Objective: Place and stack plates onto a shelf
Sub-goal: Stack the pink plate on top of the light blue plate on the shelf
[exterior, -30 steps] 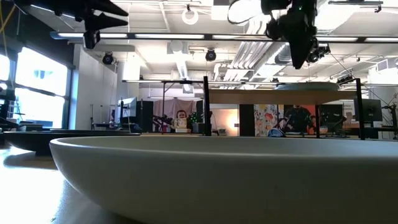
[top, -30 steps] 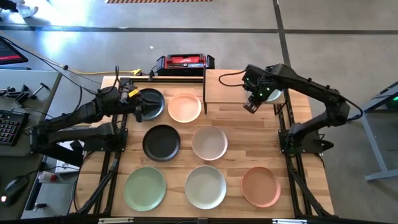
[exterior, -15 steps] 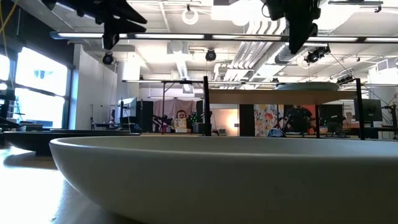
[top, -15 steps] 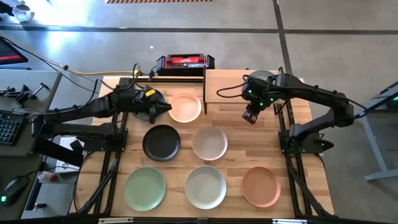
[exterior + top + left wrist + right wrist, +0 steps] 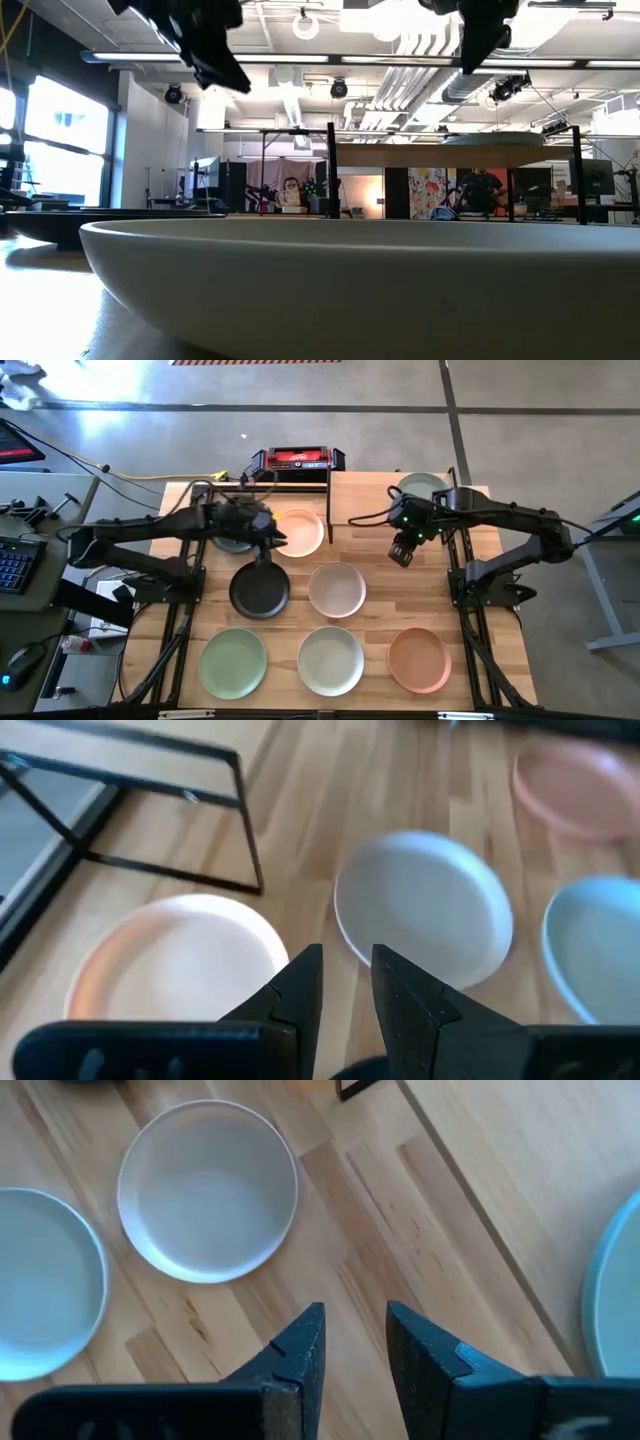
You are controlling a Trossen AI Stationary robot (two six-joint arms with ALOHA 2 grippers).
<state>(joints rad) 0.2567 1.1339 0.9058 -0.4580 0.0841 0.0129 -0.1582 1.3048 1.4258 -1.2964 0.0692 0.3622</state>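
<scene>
In the high view, seven plates lie flat on the table: black (image 5: 259, 588), off-white (image 5: 336, 588), light green (image 5: 233, 662), grey-blue (image 5: 330, 660), salmon (image 5: 419, 658), pale pink (image 5: 297, 532), and a second black plate (image 5: 232, 540) partly under my left arm. One pale plate (image 5: 424, 484) rests on the shelf (image 5: 370, 500). My left gripper (image 5: 277, 540) hovers open above the pale pink plate's left edge and holds nothing. My right gripper (image 5: 400, 553) hangs open and empty over bare wood just in front of the shelf.
A red-and-black box (image 5: 297, 459) sits at the far edge beside the shelf. The shelf's black posts (image 5: 245, 830) stand close to the pale pink plate (image 5: 180, 960). In the low view a plate rim (image 5: 320, 280) fills the foreground. Bare wood (image 5: 425, 585) lies right of the off-white plate.
My left gripper has swung from over the far-left black plate toward the table's right, and now hovers at the pale pink plate's edge. My right gripper has drawn back from the shelf toward the near edge. The plate on the shelf, earlier partly covered by that arm, now shows.
</scene>
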